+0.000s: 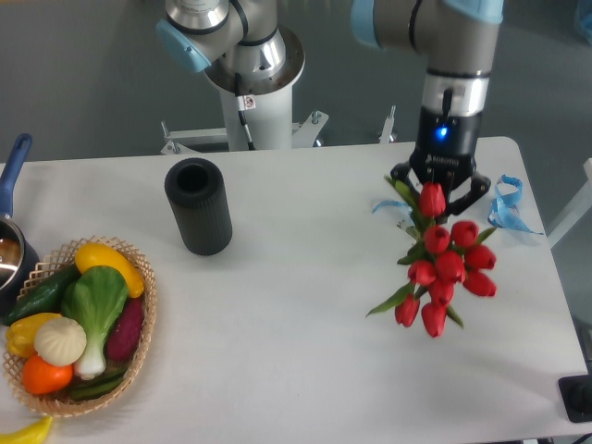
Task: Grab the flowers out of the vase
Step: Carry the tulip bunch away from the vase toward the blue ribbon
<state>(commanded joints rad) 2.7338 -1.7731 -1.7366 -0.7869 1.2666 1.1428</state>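
Note:
The flowers [442, 265], a bunch of red tulip buds with green leaves, hang over the right part of the white table. My gripper [438, 188] is shut on their stems from above, and the buds point out toward the camera. The vase [198, 205], a black ribbed cylinder, stands upright and empty at the left centre, far from the gripper. Whether the buds touch the table, I cannot tell.
A woven basket [137, 344] of colourful vegetables sits at the front left. A dark pot with a blue handle [11, 171] is at the left edge. Blue ribbon scraps [506, 207] lie at the far right. The robot base [249, 74] stands behind the table.

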